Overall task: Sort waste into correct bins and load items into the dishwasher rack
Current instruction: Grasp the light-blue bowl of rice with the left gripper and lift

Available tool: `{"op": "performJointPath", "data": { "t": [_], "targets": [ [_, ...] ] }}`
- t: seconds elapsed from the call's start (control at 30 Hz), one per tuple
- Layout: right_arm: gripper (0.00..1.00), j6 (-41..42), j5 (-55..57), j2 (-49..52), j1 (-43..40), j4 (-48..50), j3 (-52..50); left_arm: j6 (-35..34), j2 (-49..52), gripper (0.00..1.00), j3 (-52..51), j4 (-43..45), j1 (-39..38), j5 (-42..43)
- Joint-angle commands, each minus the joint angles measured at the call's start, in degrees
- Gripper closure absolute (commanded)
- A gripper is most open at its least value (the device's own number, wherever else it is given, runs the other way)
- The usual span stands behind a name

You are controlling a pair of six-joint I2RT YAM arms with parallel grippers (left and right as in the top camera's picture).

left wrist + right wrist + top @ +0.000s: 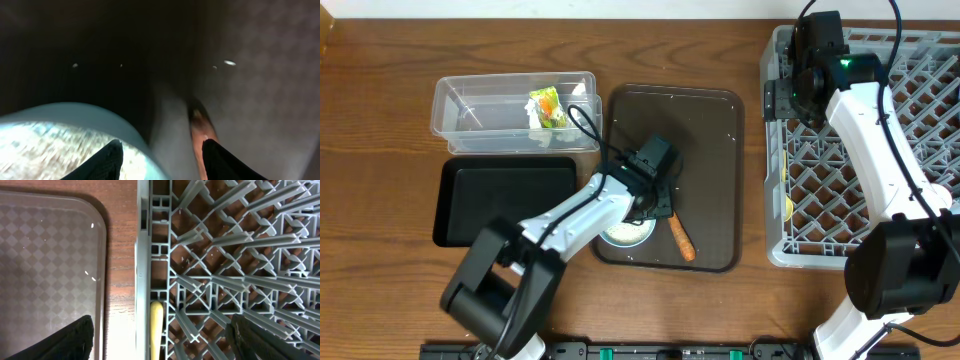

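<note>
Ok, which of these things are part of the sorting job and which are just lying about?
Job: clear tub, wrapper, black tray, bowl, carrot piece, dishwasher rack, spoon.
Lying about: brown serving tray, wooden table.

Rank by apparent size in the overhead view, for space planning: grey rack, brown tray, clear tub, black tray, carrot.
1. grey rack
2. brown tray
3. clear tub and black tray: alike, unranked
4. carrot

the left arm (575, 213) hides most of the bowl (625, 236), and the spoon (156, 330) is cut off below.
</note>
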Motion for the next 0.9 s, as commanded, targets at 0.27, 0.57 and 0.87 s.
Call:
{"op": "performJointPath", "data": {
  "t": [0.27,0.57,0.87],
  "targets": [
    [0.16,1.03,-0.07,-1.33,0.07,-0.50,0.98,-0.90,1.05,0.65,-0.33,1.90,-0.13,-0.74],
    [0.15,1.01,-0.04,-1.33,0.04,-0.94,0.98,-0.85,1.05,0.81,-0.33,2.14,-0.11,-7.15],
    [0.15,1.01,-0.04,-1.33,0.04,-0.94,0.98,3.02,1.03,0.93,1.05,2.75,-0.13,-7.82]
  ]
}}
